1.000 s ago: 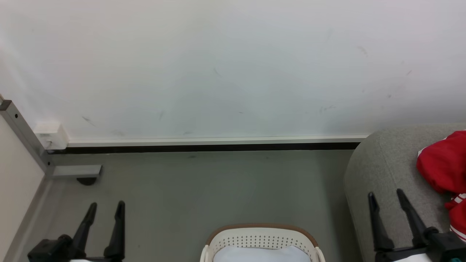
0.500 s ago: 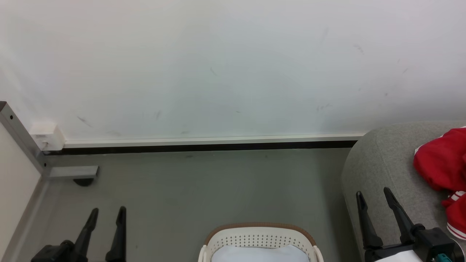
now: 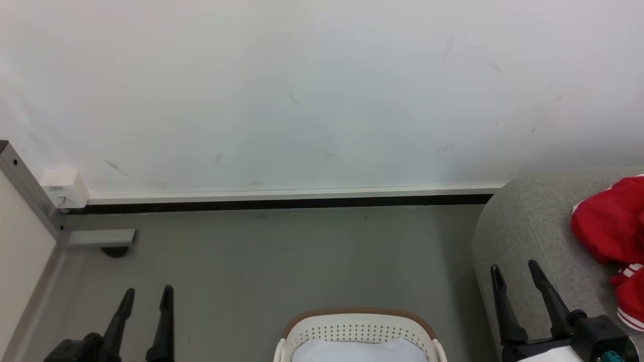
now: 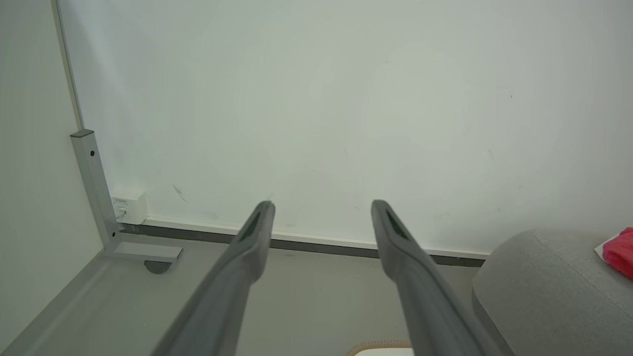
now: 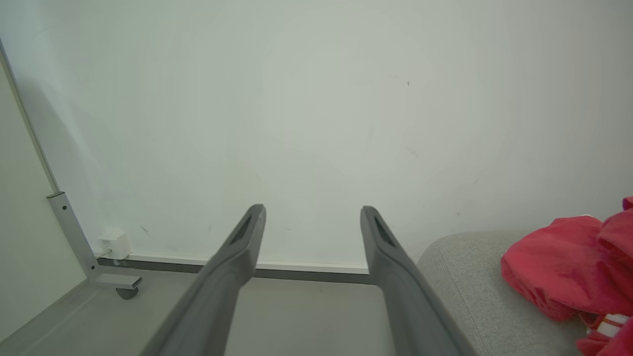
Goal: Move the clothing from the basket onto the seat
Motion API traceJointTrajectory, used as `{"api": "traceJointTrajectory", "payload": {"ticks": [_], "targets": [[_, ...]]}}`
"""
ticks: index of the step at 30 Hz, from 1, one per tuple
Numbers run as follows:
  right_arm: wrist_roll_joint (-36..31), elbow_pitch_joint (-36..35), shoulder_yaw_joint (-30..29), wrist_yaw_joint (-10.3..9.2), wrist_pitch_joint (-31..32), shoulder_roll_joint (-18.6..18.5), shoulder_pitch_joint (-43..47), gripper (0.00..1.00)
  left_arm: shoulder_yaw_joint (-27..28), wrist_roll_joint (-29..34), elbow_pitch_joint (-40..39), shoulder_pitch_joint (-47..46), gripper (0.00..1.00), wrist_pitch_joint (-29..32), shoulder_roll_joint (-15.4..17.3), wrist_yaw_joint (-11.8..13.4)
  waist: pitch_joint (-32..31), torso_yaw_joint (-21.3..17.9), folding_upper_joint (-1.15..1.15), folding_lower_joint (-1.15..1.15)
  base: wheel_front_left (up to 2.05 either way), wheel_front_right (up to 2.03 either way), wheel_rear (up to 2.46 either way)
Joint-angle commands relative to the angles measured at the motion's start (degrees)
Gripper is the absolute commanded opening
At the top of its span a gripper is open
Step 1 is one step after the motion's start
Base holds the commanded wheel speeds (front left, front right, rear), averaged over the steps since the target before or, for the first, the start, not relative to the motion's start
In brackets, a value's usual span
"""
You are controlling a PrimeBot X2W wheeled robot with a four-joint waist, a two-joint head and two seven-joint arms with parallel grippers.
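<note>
Left gripper [image 3: 149, 289] hangs over the grey floor [image 3: 276, 261] at the lower left of the head view, its two dark fingers [image 4: 247, 257] spread well apart. There is open air between them, with nothing gripped and nothing touched. Over to the right gripper [image 3: 514, 265], and it's the same story: the fingers [image 5: 395, 277] are splayed wide with an empty gap, and the wall [image 3: 302, 100] and skirting [image 3: 292, 198] show straight through between them. In the head view those right fingers stand in front of the rounded left end of the seat [image 3: 533, 226], tips pointing up toward the wall. Whether they brush the grey fabric I cannot tell. Now the clothing [image 3: 609, 226]: a crumpled red heap lies on top of the seat toward its right side, cut off by the edge of the picture, with a bit of white-striped trim showing at its lower part. It lies to the right of the right gripper's fingers and a little beyond their tips, clearly apart from them, with bare grey upholstery in between. From the right wrist view the red heap lies off to the right of the right-hand finger, on the seat top. From the left wrist view just a corner of red peeks in at the far right, well away from the left fingers. The basket [image 3: 359, 312] stands on the floor between the two grippers, just left of the seat's end, and the part in view holds a white pad [image 3: 359, 351]. A metal post [image 3: 30, 191] and a small white box [image 3: 63, 188] stand in the floor's far left corner.
</note>
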Motion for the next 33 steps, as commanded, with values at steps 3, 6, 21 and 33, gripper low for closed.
{"api": "traceJointTrajectory", "payload": {"ticks": [3, 6, 21, 33], "targets": [[0.4, 0.3, 0.0, -0.15, -0.2, 0.0, 0.6, 1.0, 0.2, 0.7, 0.2, -0.5, 1.0, 0.0, -0.1, -0.2, 0.0, 0.1, 0.0, 0.0, 0.0, 0.0, 0.0], [0.2, 1.0, 0.1, 0.0, 0.1, 0.1, 0.8, 0.0, -0.1, 0.0, 1.2, 0.3, 0.0, 0.0, -0.4, 0.0, 0.0, 0.1, 0.0, 0.0, 0.0, 0.0, 0.0], [15.7, 1.2, -1.6, -0.02, 3.7, -0.4, 0.4, 0.0, 1.1, -14.1, 2.2, -1.2, 0.0, 4.3, -1.7, 0.0, 0.4, 0.2, 0.0, 0.0, 0.0, 0.0, 0.0], [26.7, 1.2, -2.9, -0.03, 6.3, -0.7, -0.2, 0.0, 1.9, -24.3, 2.5, -2.3, 0.0, 7.2, -2.5, -0.1, 0.6, 0.3, 0.0, 0.0, 0.0, 0.0, 0.0]]}}
